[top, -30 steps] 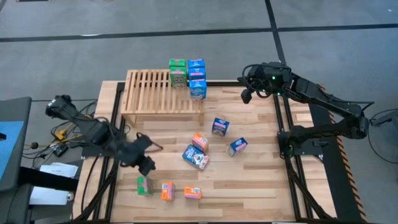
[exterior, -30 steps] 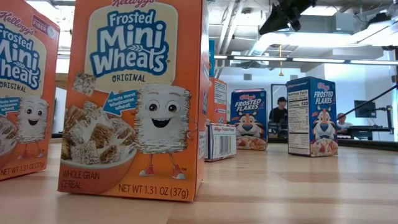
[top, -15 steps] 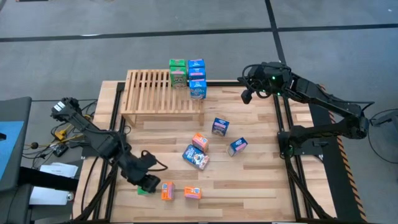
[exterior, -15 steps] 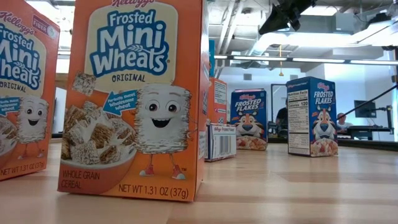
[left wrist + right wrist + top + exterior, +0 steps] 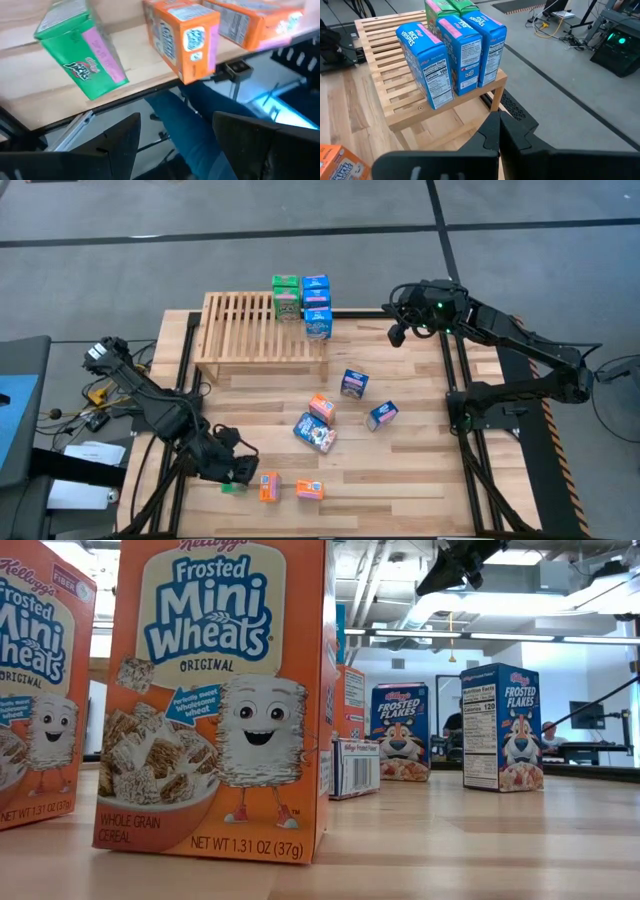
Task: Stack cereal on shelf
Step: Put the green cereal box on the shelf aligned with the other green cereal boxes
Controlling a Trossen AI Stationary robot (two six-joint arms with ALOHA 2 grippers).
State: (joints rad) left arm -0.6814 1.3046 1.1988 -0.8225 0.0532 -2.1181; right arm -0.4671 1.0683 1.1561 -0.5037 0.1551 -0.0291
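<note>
Carrying everything is the light plank-wood counter (image 5: 420,470), and at its far edge stands the low light-wood shelf (image 5: 240,330) with a top of parallel slats. On the right end of this shelf five small cardboard cereal boxes stand close together: two green boxes (image 5: 286,296) and, just beside them, three blue Rice Krispies boxes (image 5: 317,305). Near the middle of the counter four more boxes lie scattered: three blue boxes (image 5: 353,383) and one orange box (image 5: 321,409). Close to the near edge, two orange Mini-Wheats boxes (image 5: 288,487) stand near each other, and a small green box (image 5: 82,55) lies tilted just beside them, next to the counter's edge.

Over this green box hangs the left gripper (image 5: 234,471); its fingers (image 5: 107,150) are released, spread apart, and they do not touch the box. By the shelf's right end the right gripper (image 5: 396,335) waits above the counter with its fingers (image 5: 520,131) clenched together on nothing.
</note>
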